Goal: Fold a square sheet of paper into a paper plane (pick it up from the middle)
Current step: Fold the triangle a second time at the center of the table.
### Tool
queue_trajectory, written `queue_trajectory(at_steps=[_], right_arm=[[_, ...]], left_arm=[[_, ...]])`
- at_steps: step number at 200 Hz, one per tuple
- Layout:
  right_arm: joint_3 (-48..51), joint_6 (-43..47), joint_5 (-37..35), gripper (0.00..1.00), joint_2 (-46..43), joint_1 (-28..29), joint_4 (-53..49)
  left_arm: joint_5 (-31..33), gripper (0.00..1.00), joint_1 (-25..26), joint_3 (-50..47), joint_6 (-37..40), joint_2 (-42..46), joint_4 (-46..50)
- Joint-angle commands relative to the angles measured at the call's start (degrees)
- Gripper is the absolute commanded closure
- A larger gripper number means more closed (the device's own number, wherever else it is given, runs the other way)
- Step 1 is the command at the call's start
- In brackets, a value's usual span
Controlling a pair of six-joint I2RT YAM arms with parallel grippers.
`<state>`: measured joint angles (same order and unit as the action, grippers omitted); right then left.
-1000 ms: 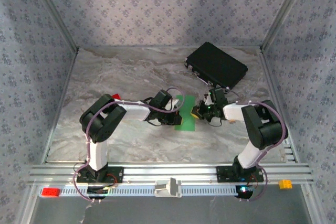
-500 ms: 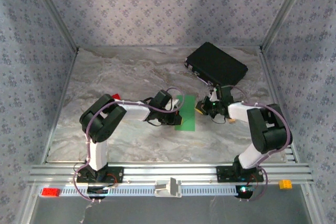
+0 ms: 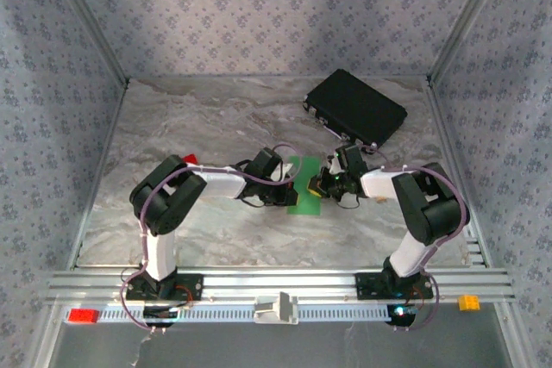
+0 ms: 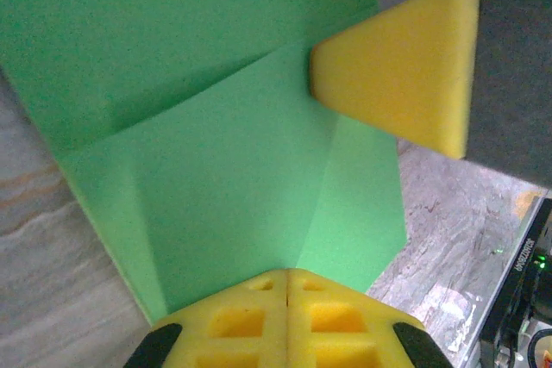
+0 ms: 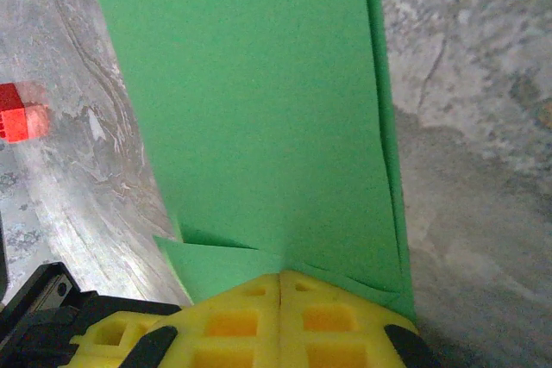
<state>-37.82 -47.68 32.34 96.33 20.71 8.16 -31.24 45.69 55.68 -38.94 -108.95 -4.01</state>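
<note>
- Top view: thin bright green paper sheet (image 3: pixel 304 189), folded to a narrow strip, lies flat mid-table on the grey marbled tabletop (image 3: pixel 198 118), betw. the 2 tools.
- Left gripper (image 3: pixel 288 189) sits at its left edge and right gripper (image 3: pixel 317 185) at its right edge. Both are low on the sheet, w/ arms crowding it from 2 sides.
- Black rectangular case (image 3: pixel 355 108) is at back right, lid down, contents can't tell. It's apart from the sheet, near the right arm's wrist.
- Small red block (image 3: pixel 189 159) by the left arm's elbow, well apart from the sheet.
- Front rail: flat red piece (image 3: pixel 84 315) at left, small orange block (image 3: pixel 468 302) at right, white clip-like part (image 3: pixel 276 308) at centre.
- Left wrist view: left gripper (image 4: pixel 286 275) has yellow fingers together, tips on the creased sheet (image 4: pixel 216 170). Can't tell if paper is nipped. The right gripper's yellow wedge fingertip (image 4: pixel 405 75) touches the sheet.
- Right wrist view: right gripper (image 5: pixel 280 277) has fingers together at the sheet's (image 5: pixel 259 101) near edge, w/ 1 small flap just beside the tips. The red block (image 5: pixel 13 114) lies off left on the marble, apart from the sheet.
</note>
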Motion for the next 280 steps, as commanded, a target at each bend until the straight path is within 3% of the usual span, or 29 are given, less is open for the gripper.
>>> queue_trajectory(at_steps=[1,56,108,151,280], right_arm=[[1.0,0.2,-3.8,1.0,1.8,-0.6,-3.3],[1.3,-0.5,-3.2,1.0,2.1,-0.6,-2.4],[1.8,-0.8,-3.0,1.0,1.9,-0.7,-1.8],[2.1,-0.8,-3.2,1.0,1.9,-0.9,-1.7],[2.3,-0.1,-3.2,1.0,1.5,-2.1,-2.6]], left_arm=[[-0.9,0.98,-0.1,2.5,-1.2,2.6,1.6],[-2.4,0.97,0.9,7.5,-2.8,-2.4,-0.1],[-0.1,0.98,1.5,8.9,-2.4,-7.0,2.5],[3.3,0.98,1.9,7.6,-0.6,-5.9,5.4],[1.9,0.91,0.9,-1.5,0.4,2.5,5.3]])
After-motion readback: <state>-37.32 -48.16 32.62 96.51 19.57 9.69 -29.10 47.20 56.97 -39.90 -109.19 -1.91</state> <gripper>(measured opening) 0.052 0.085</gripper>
